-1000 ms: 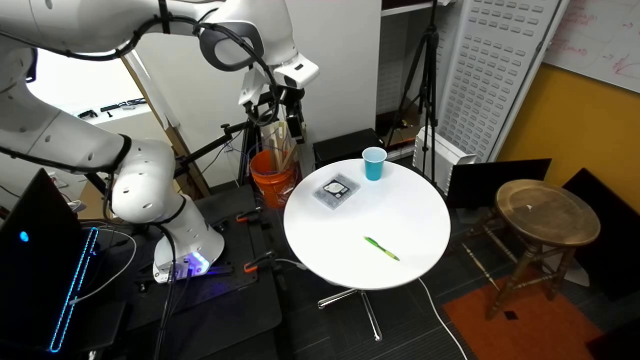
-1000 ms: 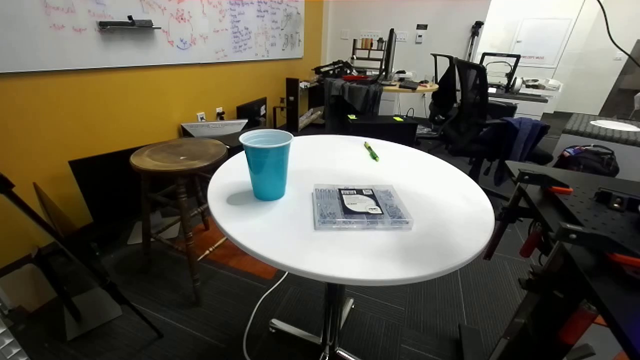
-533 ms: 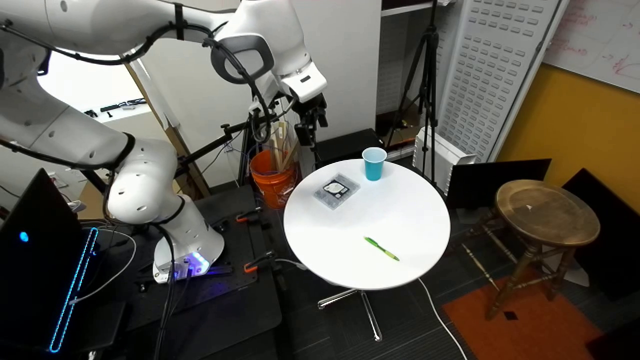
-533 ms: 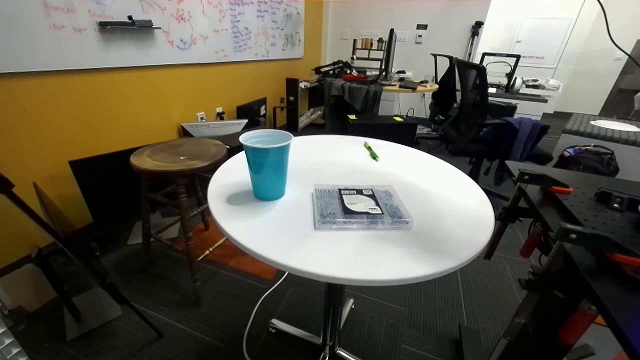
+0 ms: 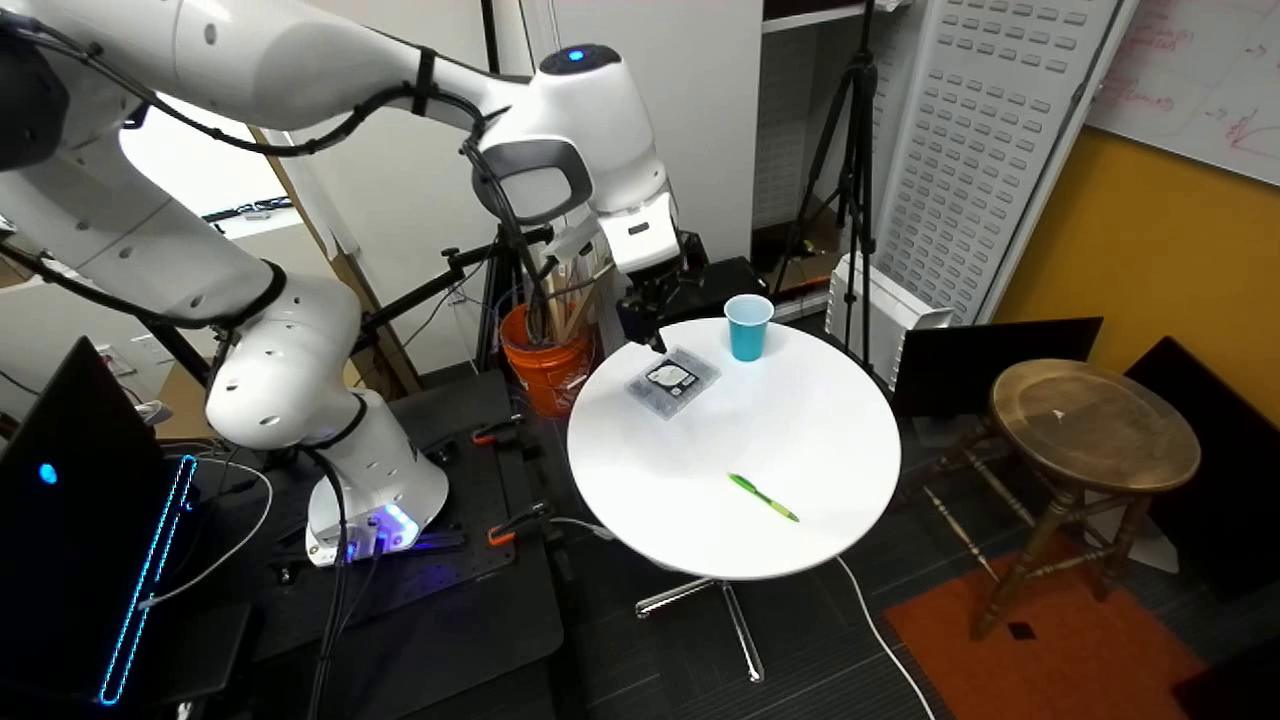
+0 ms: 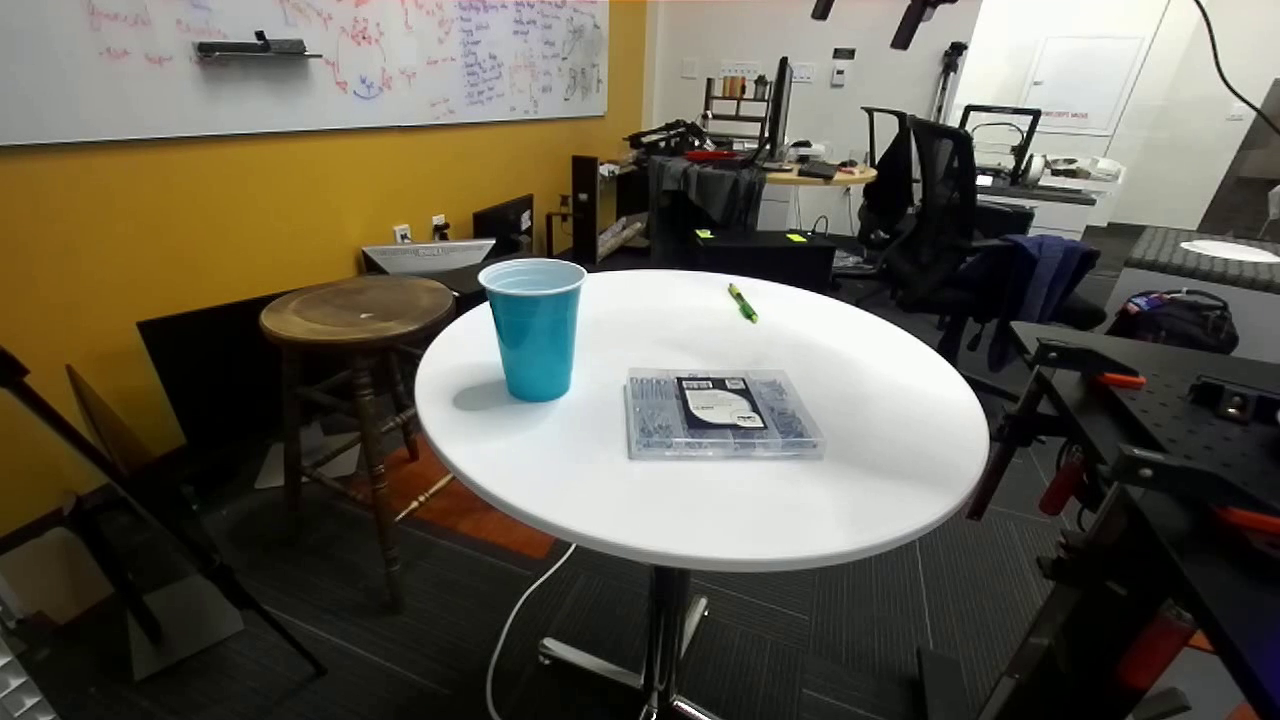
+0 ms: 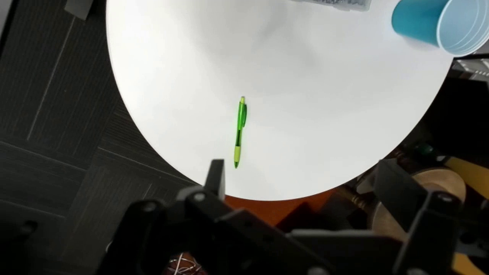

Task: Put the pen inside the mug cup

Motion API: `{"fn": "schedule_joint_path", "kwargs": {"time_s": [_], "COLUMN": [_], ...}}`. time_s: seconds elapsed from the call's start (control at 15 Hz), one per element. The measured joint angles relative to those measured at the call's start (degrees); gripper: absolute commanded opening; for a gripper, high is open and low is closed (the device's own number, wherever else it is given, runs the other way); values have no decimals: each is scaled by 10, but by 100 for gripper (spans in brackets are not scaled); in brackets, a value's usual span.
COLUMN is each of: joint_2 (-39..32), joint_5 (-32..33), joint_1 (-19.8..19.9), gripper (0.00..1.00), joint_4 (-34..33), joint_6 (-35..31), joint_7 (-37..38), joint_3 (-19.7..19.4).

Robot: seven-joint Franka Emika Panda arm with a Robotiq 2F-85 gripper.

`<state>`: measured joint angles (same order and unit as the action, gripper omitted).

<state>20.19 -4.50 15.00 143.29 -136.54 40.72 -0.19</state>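
Note:
The green pen point(image 5: 763, 497) lies flat on the round white table point(image 5: 650, 480). It also shows in an exterior view point(image 6: 743, 303) and in the wrist view point(image 7: 239, 130). The light-blue cup point(image 5: 747, 342) stands upright near the table's edge, apart from the pen; it shows in an exterior view point(image 6: 540, 345) and at the upper right of the wrist view point(image 7: 418, 21). My gripper point(image 5: 676, 308) is above the table, over the side with the clear case. In the wrist view its fingers point(image 7: 301, 166) are wide apart with nothing between them. Its fingertips point(image 6: 866, 20) show at an exterior view's top edge.
A flat clear plastic case point(image 6: 725, 415) with a dark label lies on the table point(image 6: 890, 480) beside the cup. A wooden stool point(image 5: 1095, 425) and a black tripod point(image 5: 857, 180) stand beyond the table. A black bench point(image 5: 470, 600) carries the arm's base.
The arm has moved down and toward the table, to the right in an exterior view. The fingertips have come into view at another exterior view's top. Pen, cup and case have not moved.

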Motion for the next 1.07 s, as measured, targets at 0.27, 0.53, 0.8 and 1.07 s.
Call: {"fn": "schedule_joint_path", "kwargs": {"time_s": [0.27,0.53,0.8,1.07], "joint_2": [-70,-139,-204,-270], "joint_5": [25,65,99,83], "joint_1": [10,11,8,-8], "gripper": [100,100,100,100], "joint_4": [0,-1,-12,-41], "joint_6": [-58,-131,-192,-205], "joint_7": [52,91,105,87], "joint_3": [-7,-24,-44,-65]}}
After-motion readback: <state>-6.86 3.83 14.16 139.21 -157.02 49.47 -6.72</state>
